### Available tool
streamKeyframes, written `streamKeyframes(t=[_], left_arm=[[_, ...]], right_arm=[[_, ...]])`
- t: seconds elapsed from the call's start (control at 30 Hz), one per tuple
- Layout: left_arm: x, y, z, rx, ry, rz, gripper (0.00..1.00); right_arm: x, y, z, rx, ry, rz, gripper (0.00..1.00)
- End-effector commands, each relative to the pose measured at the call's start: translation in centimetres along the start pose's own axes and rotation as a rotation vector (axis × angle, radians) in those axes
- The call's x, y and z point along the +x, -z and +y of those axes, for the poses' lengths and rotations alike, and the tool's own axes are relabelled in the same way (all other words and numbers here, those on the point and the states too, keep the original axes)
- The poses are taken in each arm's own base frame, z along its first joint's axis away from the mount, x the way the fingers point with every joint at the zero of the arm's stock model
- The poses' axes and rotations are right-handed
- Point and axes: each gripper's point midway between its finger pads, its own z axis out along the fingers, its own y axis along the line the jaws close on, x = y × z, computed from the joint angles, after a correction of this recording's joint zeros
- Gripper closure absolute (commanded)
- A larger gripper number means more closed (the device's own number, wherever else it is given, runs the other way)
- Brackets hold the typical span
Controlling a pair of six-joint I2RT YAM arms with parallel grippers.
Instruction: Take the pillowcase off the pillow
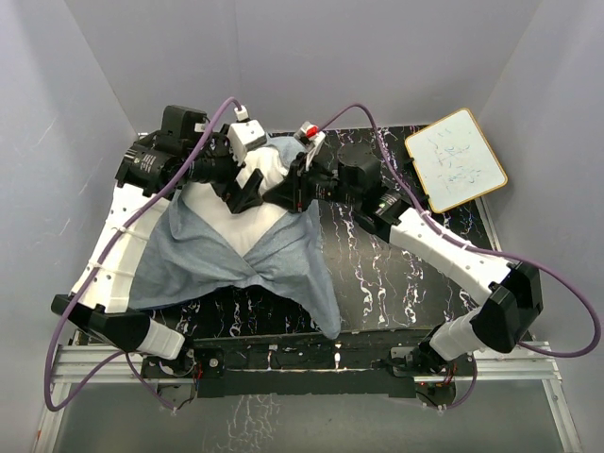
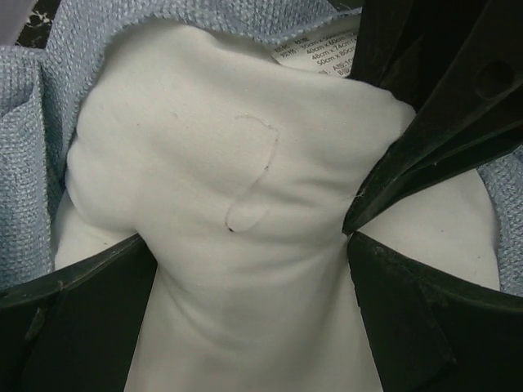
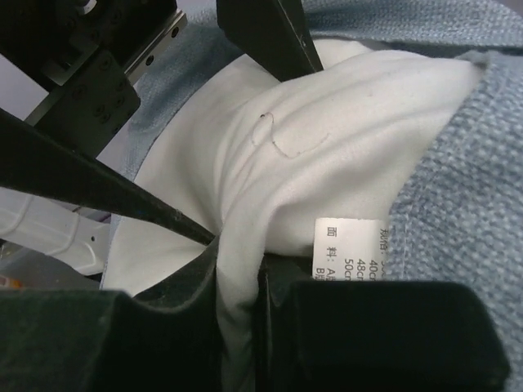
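The white pillow lies at the table's back left, its far end bare. The pillowcase, turned to its pale grey-blue inner side, is bunched around the pillow's near part and spreads toward the front edge. My left gripper, wide open, has a thick bulge of the pillow between its fingers. My right gripper meets it from the right and is shut on a thin fold of the pillow beside its white label. Grey-blue pillowcase borders the pillow in both wrist views.
A white framed board lies at the back right corner of the black marbled table. Grey walls close in the back and sides. The right arm's white links cross the table's right half.
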Motion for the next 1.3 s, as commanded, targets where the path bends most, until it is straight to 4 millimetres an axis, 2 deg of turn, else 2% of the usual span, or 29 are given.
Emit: streamKeyframes(t=[0.0,0.1,0.23,0.47,0.6,0.7,0.77,0.87,0.97,1.03,1.27], left_arm=[[3.0,-2.2,-1.0,0.088,-0.018,0.08,0.03],[5.3,-3.0,-1.1,0.1,-0.015,0.141,0.04],[5.9,-3.1,-1.5,0.109,-0.005,0.144,0.1],[5.9,-3.2,-2.0,0.132,0.003,0.132,0.34],[6.5,-3.0,-2.4,0.149,0.003,0.153,0.51],[6.8,-2.7,-2.5,0.152,-0.008,0.172,0.58],[6.8,-2.4,-2.6,0.154,-0.011,0.181,0.56],[6.4,-1.9,-2.5,0.144,-0.015,0.176,0.24],[5.5,-1.6,-2.5,0.127,-0.009,0.139,0.07],[4.3,-1.1,-2.6,0.117,-0.017,0.098,0.03],[1.0,0.7,-3.5,0.187,-0.05,0.047,0.04]], right_arm=[[-7.9,0.9,9.2,-0.282,0.147,-0.175,0.92],[-8.3,1.3,10.1,-0.314,0.129,-0.176,0.92],[-8.2,2.2,11.4,-0.369,0.109,-0.164,0.92],[-7.6,3.4,11.9,-0.376,0.08,-0.155,0.92],[-8.5,3.9,12.5,-0.382,0.073,-0.175,0.92],[-9.2,4.0,12.9,-0.388,0.064,-0.186,0.92],[-9.4,4.0,12.9,-0.388,0.056,-0.19,0.92],[-9.3,3.9,12.6,-0.37,0.048,-0.194,0.92],[-9.1,3.5,11.9,-0.336,0.039,-0.195,0.92],[-9.1,3.4,11.6,-0.326,0.041,-0.197,0.92],[-10.5,3.1,10.6,-0.26,0.042,-0.232,0.92]])
